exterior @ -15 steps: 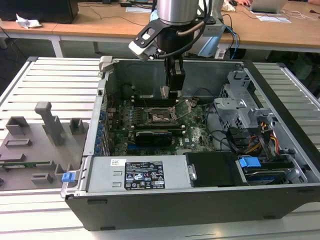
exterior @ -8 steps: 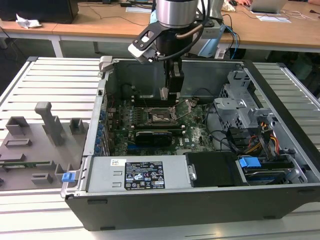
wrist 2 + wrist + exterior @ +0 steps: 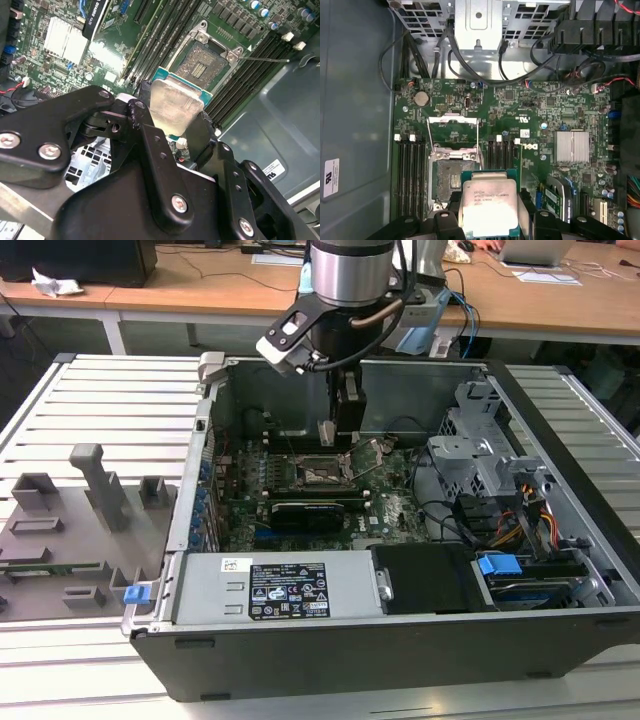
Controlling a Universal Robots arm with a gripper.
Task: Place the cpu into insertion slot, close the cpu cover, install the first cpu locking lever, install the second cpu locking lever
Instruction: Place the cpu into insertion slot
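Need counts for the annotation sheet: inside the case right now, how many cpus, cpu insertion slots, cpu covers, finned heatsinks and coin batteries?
cpu: 1
insertion slot: 1
cpu cover: 1
finned heatsink: 1
coin battery: 1
Total: 5

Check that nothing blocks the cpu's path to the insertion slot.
Nothing visible does. The pincer holds the cpu above the board, near the insertion slot. The cpu cover is swung back off the slot, leaving its contacts bare.
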